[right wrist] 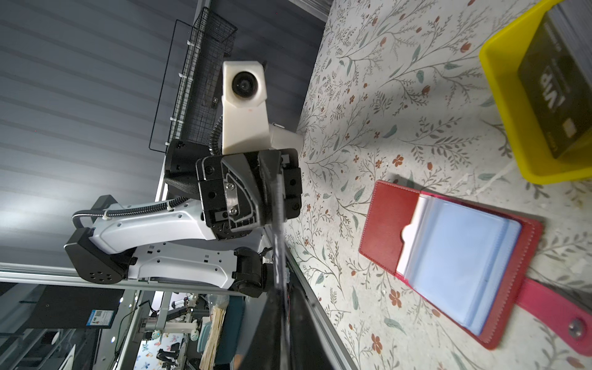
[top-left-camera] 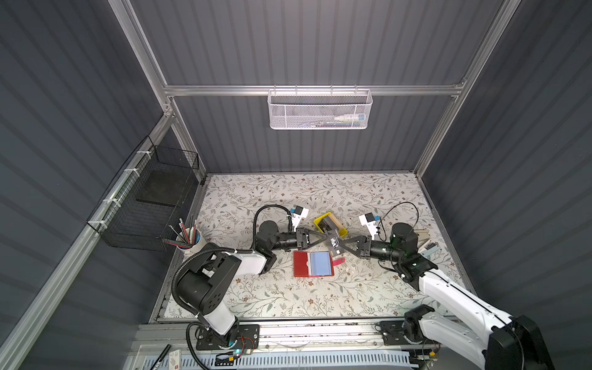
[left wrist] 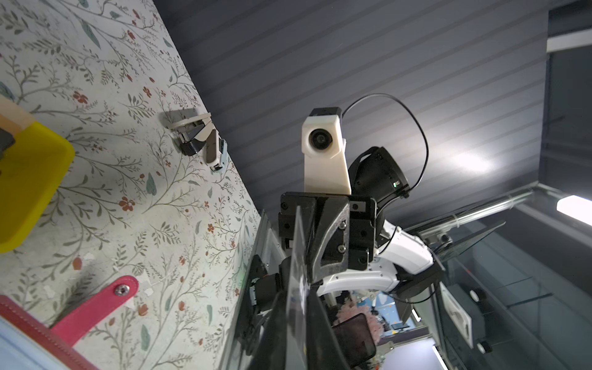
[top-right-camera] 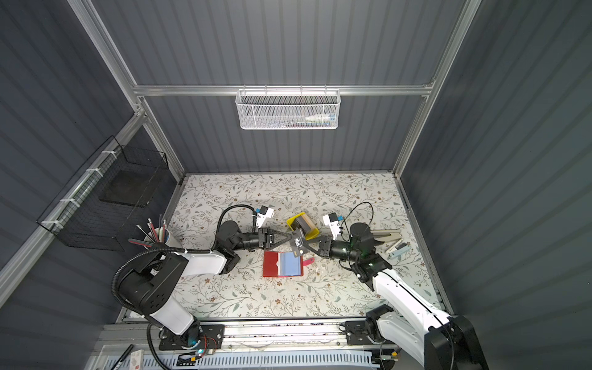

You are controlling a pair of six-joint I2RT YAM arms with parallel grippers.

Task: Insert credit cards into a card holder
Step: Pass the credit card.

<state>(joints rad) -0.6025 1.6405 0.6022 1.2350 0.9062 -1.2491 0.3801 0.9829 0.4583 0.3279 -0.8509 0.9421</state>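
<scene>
A dark credit card [top-left-camera: 334,245] with white "Vip" lettering hangs in the air between my two grippers, just above the card holder. My left gripper [top-left-camera: 324,238] pinches its left edge, and my right gripper [top-left-camera: 342,248] is shut on its right end. In both wrist views the credit card [left wrist: 296,288] [right wrist: 278,224] shows edge-on between the fingers. The red card holder [top-left-camera: 314,263] [right wrist: 448,256] lies open on the table, bluish sleeves up, strap to the right. More credit cards [top-left-camera: 330,224] [right wrist: 551,96] sit in the yellow tray [top-left-camera: 320,221].
A cup of pens [top-left-camera: 192,242] stands at the table's left edge. Small grey and white tools [top-left-camera: 426,243] lie at the right, behind my right arm. A black wire basket [top-left-camera: 153,198] hangs on the left wall and a white mesh basket [top-left-camera: 320,109] on the back rail.
</scene>
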